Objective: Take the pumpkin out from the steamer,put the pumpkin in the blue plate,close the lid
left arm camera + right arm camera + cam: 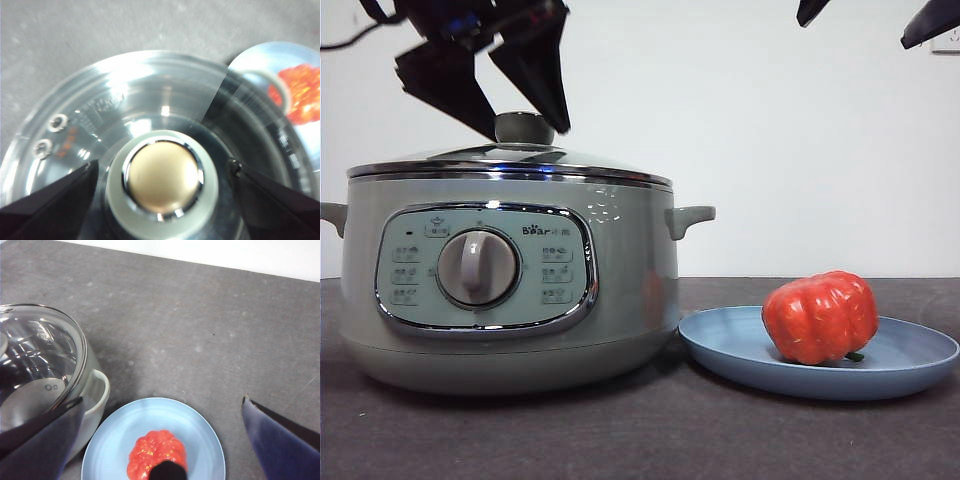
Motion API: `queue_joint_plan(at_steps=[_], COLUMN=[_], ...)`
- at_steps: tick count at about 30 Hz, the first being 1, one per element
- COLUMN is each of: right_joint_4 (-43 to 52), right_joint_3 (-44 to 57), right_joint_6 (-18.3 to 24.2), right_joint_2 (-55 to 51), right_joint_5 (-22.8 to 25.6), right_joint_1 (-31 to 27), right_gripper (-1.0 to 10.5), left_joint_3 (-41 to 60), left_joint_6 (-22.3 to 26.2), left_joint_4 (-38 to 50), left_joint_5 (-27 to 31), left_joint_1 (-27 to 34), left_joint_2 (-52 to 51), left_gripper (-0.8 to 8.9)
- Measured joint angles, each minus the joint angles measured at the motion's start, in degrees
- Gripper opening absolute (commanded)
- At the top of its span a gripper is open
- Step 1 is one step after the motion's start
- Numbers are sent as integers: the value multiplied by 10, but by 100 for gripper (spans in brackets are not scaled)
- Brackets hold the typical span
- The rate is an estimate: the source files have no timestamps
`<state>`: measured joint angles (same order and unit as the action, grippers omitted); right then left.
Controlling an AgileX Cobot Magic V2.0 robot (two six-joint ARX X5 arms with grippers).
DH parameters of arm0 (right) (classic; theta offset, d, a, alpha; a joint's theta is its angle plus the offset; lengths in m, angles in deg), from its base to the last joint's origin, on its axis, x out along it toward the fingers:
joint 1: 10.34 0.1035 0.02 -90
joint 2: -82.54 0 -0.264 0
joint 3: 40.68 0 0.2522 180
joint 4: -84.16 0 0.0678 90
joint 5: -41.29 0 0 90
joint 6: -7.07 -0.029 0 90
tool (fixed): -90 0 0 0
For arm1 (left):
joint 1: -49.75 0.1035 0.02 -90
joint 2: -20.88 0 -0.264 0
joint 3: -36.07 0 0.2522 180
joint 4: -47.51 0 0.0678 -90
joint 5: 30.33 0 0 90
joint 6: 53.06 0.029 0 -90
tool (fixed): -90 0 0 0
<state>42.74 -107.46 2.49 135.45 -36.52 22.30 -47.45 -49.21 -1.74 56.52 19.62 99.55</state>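
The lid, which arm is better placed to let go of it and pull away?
Left. The left gripper has its open jaws either side of the lid knob on the steamer; the right gripper hangs open above the pumpkin on the blue plate.

Steamer (510, 290) left handle cut by front view edge. Blue plate (265, 60) and pumpkin (300, 92) blurred, cropped in left wrist view. Steamer interior hidden under lid (510, 160). Panel labels too small.

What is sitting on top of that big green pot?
A glass lid with a green knob covers the steamer; the left gripper hovers open around the knob. The inside is hidden.
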Motion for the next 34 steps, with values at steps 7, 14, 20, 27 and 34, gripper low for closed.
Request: queue_joint_plan(at_steps=[7, 14, 20, 27, 34], right_joint_4=[-2, -18, 37, 139, 126], right_joint_3=[0, 0, 47, 184, 189], right_joint_6=[-1, -1, -1, -2, -8], right_joint_2=[0, -2, -60, -189, -196], right_joint_5=[-2, -2, 0, 0, 0], right_joint_1=[0, 0, 0, 0, 0], right_gripper=[182, -16, -16, -16, -16], left_joint_3=[0, 0, 52, 266, 287], left_joint_6=[-5, -4, 2, 2, -20], left_joint_4=[-41, -66, -29, 52, -7], left_joint_5=[0, 12, 46, 73, 75], left_joint_1=[0, 0, 0, 0, 0], left_joint_2=[-83, -151, -253, -449, -480], left_gripper=[66, -8, -8, -8, -3])
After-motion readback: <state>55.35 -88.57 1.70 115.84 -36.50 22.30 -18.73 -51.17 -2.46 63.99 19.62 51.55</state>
